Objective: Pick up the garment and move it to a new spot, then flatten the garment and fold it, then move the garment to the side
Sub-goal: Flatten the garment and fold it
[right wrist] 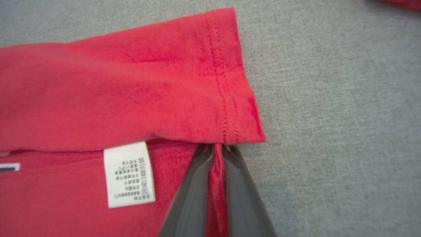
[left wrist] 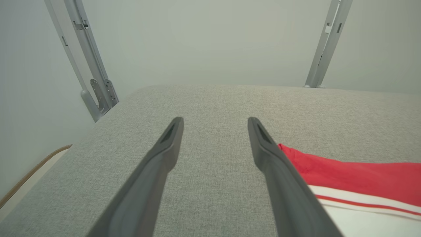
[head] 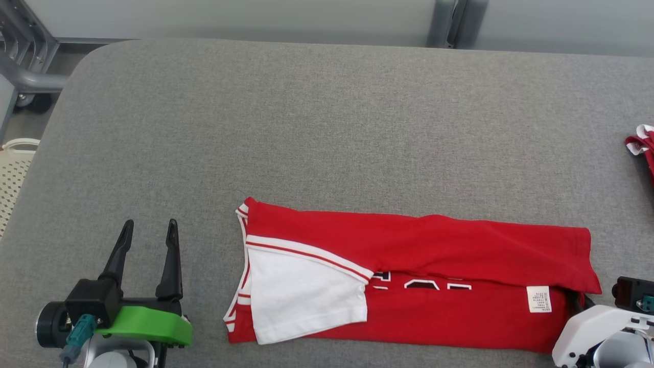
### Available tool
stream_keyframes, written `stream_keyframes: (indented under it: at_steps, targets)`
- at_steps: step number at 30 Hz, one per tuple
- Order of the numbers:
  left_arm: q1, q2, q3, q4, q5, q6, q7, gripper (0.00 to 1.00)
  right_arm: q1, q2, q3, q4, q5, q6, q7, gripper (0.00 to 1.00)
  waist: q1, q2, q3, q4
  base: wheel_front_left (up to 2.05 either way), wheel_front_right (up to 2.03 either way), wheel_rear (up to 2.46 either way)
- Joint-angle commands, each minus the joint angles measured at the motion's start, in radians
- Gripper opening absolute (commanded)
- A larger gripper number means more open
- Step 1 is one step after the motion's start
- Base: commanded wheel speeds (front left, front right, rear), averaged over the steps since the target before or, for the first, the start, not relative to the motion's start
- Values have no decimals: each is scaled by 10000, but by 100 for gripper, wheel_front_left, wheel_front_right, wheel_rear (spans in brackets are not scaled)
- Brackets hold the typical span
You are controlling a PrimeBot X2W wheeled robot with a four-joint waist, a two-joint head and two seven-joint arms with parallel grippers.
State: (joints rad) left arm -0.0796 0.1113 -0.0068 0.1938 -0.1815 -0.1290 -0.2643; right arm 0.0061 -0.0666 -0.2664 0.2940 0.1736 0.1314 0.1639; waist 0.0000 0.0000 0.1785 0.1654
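garment [right wrist: 115,82] hem between right jaws

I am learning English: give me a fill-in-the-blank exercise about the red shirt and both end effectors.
The red and white folded garment lies on a ____ padded fabric surface.
The right end effector is ____ on a fold of the garment.
The left end effector beside it stands ____ and empty.
The small rectangular care label is ____.
Missing words: grey; shut; open; white.

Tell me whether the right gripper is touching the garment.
Touching. The right wrist view shows the right gripper, jaws shut, pinching a fold of the garment.
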Motion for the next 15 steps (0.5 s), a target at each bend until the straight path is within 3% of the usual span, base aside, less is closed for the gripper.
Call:
stream_keyframes:
  at_steps: [1,11,13,15]
  targets:
    - [-160,65,2,-5,-16,-25,-6,100,22,26,-9,250,31,-16,155,0,0,0,-3,3,0,0,0]
    - [-30,22,62,-81,-56,-25,-6,100,-60,41,-275,191,-281,-28,303,0,0,0,-60,-34,0,0,0]
    - [-16,17,46,-84,-60,-25,-6,100,24,55,-218,108,-279,-28,456,100,0,0,-75,-49,0,0,0]
    - [-12,6,14,-79,-68,-25,-6,100,191,83,-197,-32,-189,-19,546,100,0,0,-96,-60,0,0,0]
